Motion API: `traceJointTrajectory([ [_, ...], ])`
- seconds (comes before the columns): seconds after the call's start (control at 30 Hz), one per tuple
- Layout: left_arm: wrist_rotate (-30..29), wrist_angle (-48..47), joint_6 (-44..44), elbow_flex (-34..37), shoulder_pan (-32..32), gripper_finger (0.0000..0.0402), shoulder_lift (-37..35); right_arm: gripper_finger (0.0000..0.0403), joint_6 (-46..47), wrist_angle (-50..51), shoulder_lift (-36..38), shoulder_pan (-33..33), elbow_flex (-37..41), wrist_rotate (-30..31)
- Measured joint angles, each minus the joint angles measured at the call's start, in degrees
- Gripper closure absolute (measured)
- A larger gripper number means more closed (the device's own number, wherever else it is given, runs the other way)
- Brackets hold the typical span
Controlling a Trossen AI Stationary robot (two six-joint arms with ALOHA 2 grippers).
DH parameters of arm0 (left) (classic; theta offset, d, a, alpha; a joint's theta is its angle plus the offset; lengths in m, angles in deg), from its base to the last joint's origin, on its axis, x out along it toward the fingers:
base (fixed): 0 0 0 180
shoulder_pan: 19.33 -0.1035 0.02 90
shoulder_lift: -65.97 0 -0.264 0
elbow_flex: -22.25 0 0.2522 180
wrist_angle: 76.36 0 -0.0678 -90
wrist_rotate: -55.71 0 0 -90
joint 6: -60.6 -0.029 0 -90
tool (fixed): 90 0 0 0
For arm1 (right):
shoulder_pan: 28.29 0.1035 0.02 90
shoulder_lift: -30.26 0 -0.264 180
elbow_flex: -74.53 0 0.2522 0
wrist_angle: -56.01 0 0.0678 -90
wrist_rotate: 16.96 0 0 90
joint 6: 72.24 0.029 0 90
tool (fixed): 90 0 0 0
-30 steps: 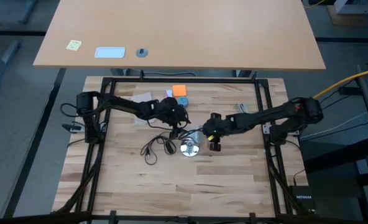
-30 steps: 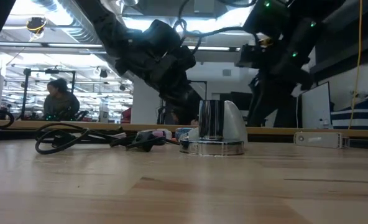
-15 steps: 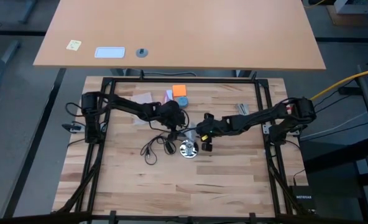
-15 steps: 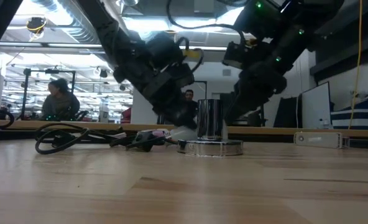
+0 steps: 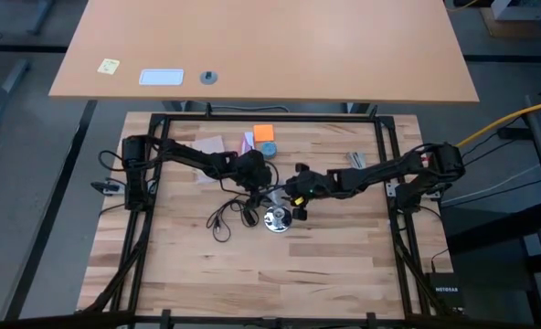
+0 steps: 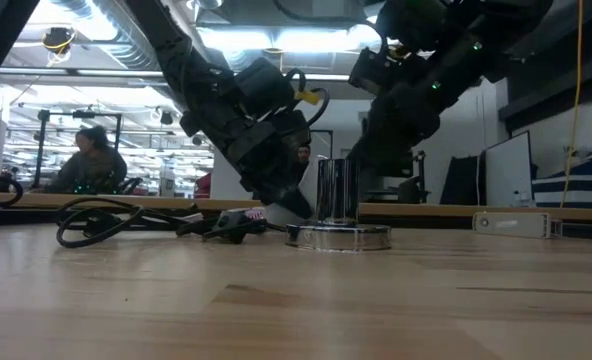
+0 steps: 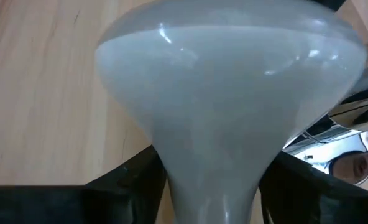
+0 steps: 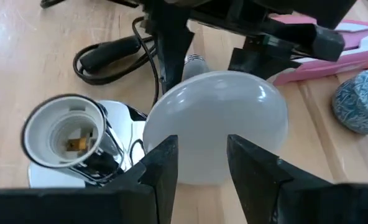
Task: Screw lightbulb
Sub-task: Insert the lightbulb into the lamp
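Note:
The lightbulb [image 8: 215, 118] is frosted white and lies between my two grippers, beside the silvery socket [image 5: 277, 217]. Its globe [image 7: 227, 93] points toward the table's right, its screw base [image 8: 196, 62] toward the left. My left gripper [image 5: 263, 187] comes from the table's left, closing on the neck. My right gripper [image 5: 296, 206] comes from the right, shut on the globe's round end. The socket [image 8: 63, 140] stands on its round base with its mouth up and nothing in it. The low view hides the bulb behind the arms. My left gripper has the bulb's narrow neck [image 7: 178, 180] between its two fingers [image 7: 128, 186], one on each side. It slants down from the table's left, and the globe reaches out beyond the fingertips. My right gripper has the globe's round end [image 8: 202, 171] between its two fingers [image 8: 162, 168], which slant down from the table's right. Only the near cap of the globe lies between them. The globe bulges wider than their gap beyond the tips.
A thin dark cord [image 5: 225, 217] runs from the socket and coils on the table left of it. At the far side lie a pink-and-white packet [image 8: 333, 56], an orange block [image 5: 263, 132] and a small blue round thing [image 8: 358, 99]. People show in the room beyond.
My right gripper has gone toward the table's left and tipped further down, bringing the lightbulb past the socket to my left gripper. My left gripper has sunk a little toward the bulb. The socket has stayed in place.

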Motion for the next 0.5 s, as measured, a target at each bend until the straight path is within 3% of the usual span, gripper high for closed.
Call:
traceJointTrajectory([
  [0.27,-0.1,0.8,1.6,0.1,0.0,0.0239,0.0,0.0260,-5.4,0.6,1.6,0.0,0.0,3.4],
  [0.5,0.1,2.4,5.8,0.0,-0.5,0.0240,-3.4,0.0260,-11.2,6.0,11.8,0.0,-0.1,13.1],
])
